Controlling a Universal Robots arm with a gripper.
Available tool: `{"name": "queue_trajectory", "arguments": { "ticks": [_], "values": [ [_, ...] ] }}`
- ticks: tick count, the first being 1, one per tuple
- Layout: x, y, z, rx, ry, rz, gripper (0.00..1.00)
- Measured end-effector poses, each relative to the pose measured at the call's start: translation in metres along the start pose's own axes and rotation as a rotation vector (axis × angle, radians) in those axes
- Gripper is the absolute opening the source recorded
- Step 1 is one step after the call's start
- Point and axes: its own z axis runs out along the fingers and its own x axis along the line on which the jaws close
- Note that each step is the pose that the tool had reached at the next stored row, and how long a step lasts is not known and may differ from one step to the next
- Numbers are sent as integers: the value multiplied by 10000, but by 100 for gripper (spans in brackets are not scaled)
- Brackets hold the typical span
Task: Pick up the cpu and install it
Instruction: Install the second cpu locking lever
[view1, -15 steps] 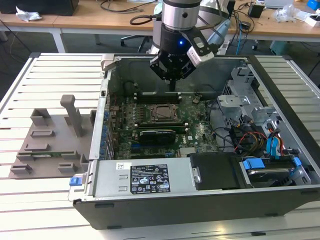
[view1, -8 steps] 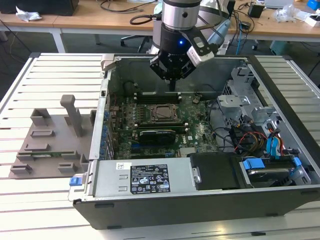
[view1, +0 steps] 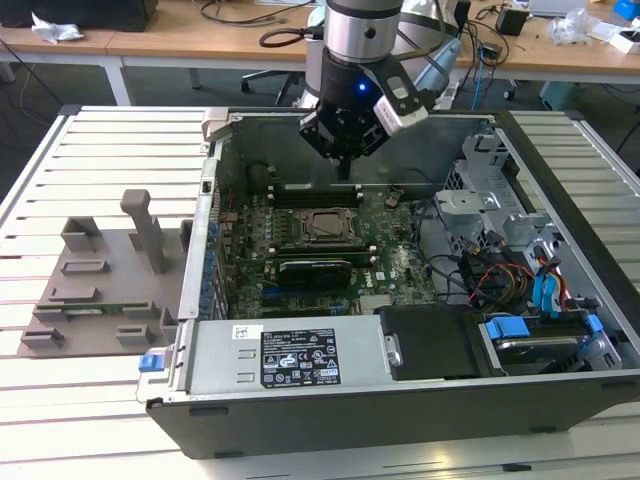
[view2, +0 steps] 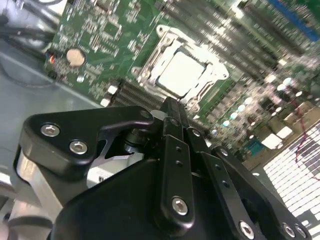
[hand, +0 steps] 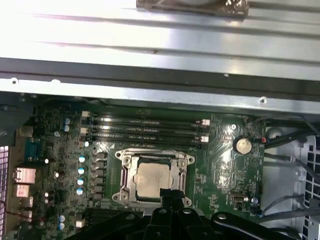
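Hanging over the far part of the open case (view1: 200, 260), the pincer (view1: 344, 168) has its fingers (view2: 172, 116) pressed together with nothing between them. Just beneath its tip, the cpu (hand: 153, 179) lies flat in the socket (hand: 154, 157) on the green board (hand: 220, 150), its silver top bare in both wrist views. On the slatted worktop (view1: 90, 140), at the exterior view's left, stands a grey holder (view1: 95, 290).
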Motion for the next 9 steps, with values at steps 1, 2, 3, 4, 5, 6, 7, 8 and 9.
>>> {"name": "queue_trajectory", "arguments": {
  "ticks": [1, 2, 3, 4, 5, 6, 7, 8, 9],
  "values": [
    [1, -9, 0, -168, -11, 2, 11],
    [2, -27, -1, -434, -29, 5, 11],
    [3, -44, -2, -651, -45, 5, 11],
    [6, -93, -4, -1254, -86, 12, 11],
    [9, -131, -6, -1573, -107, 15, 11],
    [10, -145, -6, -1618, -110, 14, 11],
    [10, -155, -7, -1627, -110, 14, 11],
    [11, -166, -8, -1635, -111, 14, 11],
    [12, -170, -8, -1637, -111, 15, 11]
  ]
}}
